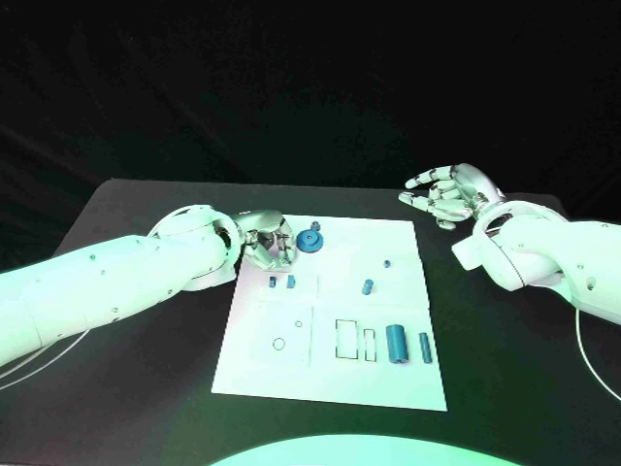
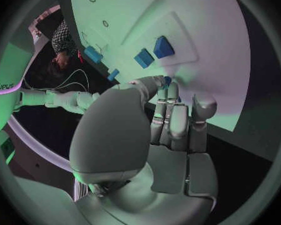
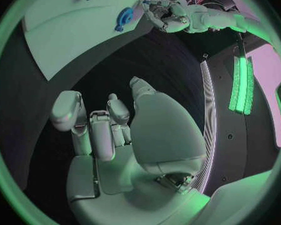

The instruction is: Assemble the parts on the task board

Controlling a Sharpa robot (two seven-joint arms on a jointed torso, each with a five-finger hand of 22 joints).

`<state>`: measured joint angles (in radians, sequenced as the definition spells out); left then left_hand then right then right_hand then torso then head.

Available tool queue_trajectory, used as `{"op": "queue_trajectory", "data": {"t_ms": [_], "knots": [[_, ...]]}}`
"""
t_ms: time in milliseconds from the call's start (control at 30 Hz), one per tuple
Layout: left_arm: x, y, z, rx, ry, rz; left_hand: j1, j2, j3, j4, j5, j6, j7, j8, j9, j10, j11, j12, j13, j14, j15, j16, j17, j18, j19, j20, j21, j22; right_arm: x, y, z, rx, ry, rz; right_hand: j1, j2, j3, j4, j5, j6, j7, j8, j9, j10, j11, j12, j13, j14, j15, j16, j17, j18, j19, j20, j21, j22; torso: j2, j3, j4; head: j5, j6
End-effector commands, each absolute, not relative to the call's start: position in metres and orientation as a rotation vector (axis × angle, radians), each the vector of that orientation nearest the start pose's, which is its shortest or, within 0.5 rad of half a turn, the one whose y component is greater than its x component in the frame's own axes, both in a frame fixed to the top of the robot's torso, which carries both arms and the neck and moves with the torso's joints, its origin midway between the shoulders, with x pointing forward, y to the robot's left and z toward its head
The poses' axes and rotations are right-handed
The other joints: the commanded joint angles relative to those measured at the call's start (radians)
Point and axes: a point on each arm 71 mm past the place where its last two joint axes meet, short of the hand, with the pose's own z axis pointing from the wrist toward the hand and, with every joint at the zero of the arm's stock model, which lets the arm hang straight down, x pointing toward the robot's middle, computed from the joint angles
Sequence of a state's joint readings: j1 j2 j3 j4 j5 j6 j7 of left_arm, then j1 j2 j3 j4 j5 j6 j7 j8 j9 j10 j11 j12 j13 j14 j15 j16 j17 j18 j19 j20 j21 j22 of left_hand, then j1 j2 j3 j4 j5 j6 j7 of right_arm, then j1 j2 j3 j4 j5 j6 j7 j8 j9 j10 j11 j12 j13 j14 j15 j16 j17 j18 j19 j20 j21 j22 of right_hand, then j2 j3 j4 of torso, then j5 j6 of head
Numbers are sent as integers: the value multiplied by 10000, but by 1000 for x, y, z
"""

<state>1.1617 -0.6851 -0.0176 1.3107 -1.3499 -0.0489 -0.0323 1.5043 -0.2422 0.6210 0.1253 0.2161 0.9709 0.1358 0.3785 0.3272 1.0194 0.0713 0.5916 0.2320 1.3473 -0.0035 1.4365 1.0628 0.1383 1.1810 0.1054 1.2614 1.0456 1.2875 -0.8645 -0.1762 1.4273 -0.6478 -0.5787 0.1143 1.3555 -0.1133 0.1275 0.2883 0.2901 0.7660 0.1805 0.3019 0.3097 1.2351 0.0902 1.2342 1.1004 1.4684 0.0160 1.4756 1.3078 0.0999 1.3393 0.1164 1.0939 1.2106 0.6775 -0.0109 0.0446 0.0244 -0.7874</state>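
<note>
Parts are lying on the board (image 1: 339, 374) mid-table, with the left hand (image 1: 266, 243) curling its fingers at the board's far left corner beside a blue wheel (image 1: 310, 241), grip unclear, while the right hand (image 1: 448, 194) is hovering half-curled, holding nothing, off the board's far right corner

Black table (image 1: 143, 320), black backdrop (image 1: 310, 87) behind it, bright green light strip (image 3: 242, 85) off to the side

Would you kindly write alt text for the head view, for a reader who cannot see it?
A white task board lies on a black table; the left hand rests at its far left corner beside a round blue part. The right hand, empty with curled fingers, hovers beyond the far right corner. More small blue parts sit on the board.
</note>
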Motion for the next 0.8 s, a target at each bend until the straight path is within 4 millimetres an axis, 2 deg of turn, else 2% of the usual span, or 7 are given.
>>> {"op": "queue_trajectory", "data": {"t_ms": [33,500,800], "knots": [[508,171,-231,1900,20001,-7097,-16,115,-7,-76,7,83,-10,-67,18,132,-83,-32,-3,69,25,7,9,-124,25,6,-6,18,506,-259,-186,5880,15168,8749,-69,22,81,-1,-36,-18,-73,38,-10,18,-44,39,14,489,-78,-63,289,68,28,-52,-42,15,7,-3,-3,-15,-14],[508,170,-233,1950,20070,-7092,-82,125,-26,-125,-46,186,-42,-84,59,231,-119,-80,17,96,1,25,42,-122,26,0,-5,25,506,-260,-186,5882,15167,8744,-69,22,81,-1,-36,-18,-73,38,-10,18,-44,39,14,489,-78,-63,289,68,28,-52,-42,15,-3,-1,14,-27,-22],[508,172,-232,1783,19945,-7183,-227,161,30,-172,-46,-2,38,-362,45,69,-14,-436,-47,-46,78,-44,-175,-63,-222,24,-201,-251,506,-260,-186,5883,15167,8739,-69,22,81,-1,-36,-18,-73,38,-10,18,-44,39,14,489,-78,-63,289,68,28,-52,-42,15,0,-4,7,-18,-8]]}}
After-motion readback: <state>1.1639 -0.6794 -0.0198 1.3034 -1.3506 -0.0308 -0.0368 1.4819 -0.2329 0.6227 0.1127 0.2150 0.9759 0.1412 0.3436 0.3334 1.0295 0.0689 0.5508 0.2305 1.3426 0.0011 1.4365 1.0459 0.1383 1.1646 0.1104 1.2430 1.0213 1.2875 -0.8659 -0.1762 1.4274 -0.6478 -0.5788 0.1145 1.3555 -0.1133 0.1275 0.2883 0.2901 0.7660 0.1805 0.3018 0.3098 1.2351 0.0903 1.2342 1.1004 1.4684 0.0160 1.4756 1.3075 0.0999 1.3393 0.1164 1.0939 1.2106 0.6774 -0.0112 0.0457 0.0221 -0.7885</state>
